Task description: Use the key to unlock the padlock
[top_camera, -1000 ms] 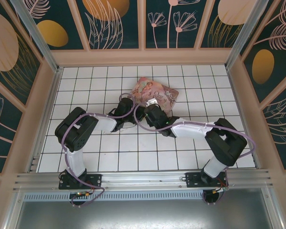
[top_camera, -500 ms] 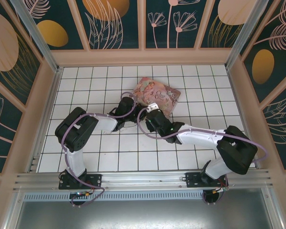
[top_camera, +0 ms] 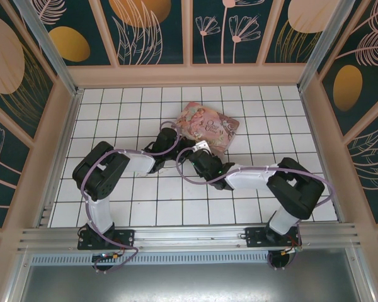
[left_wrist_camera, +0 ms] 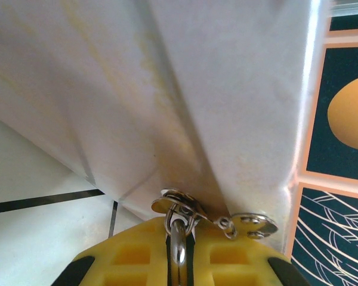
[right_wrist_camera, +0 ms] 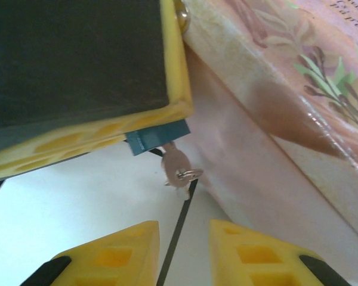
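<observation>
Left fingers (left_wrist_camera: 131, 259), yellow-padded, are pinched shut on the padlock (right_wrist_camera: 158, 137). From the left wrist camera we see its thin silver shackle (left_wrist_camera: 178, 245) squeezed in the slit between the two pads. The shackle runs up through the metal hasp (left_wrist_camera: 178, 207) at the lower edge of the pink illustrated tin box (top_camera: 208, 123). Right fingers (right_wrist_camera: 122, 253) stand apart with a clear gap between them and nothing in it. They hover over the white tiled table (right_wrist_camera: 53, 202), just beside the box's pale side wall.

From the right wrist camera we see the padlock's bluish body poking out below the left pads, close against the box. The key (right_wrist_camera: 174, 165), small and thin with a tiny wire ring through its head, hangs from the padlock's lower end. It sits just above the gap between the right fingers and touches neither of them. We cannot tell how deep it sits in the lock.

From the overhead camera we see both arms reaching in from the near edge and meeting at the box's near side, around mid-table.
</observation>
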Available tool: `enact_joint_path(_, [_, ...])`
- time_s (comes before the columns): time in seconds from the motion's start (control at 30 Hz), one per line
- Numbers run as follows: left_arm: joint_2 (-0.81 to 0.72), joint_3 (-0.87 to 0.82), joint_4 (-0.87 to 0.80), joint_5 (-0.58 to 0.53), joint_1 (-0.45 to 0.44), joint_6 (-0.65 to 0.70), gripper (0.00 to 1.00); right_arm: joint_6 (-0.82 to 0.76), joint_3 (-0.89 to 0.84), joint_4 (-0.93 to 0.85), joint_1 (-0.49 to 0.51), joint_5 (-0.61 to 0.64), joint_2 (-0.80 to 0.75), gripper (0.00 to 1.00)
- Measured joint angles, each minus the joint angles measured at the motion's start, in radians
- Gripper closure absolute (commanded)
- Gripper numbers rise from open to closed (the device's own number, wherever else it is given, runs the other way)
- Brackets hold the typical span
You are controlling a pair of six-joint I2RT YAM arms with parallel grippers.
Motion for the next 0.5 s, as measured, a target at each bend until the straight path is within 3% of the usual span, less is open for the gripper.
enact_joint_path(0.3, [0.000, 0.001, 0.003, 0.000, 0.000, 0.000, 1.00, -0.036, 0.048, 0.034, -0.025, 0.048, 0.058, 0.76])
enact_joint_path(0.5, [-0.006, 0.001, 0.005, -0.003, 0.005, -0.005, 1.00, -0.044, 0.077, 0.035, -0.031, 0.041, 0.092, 0.87])
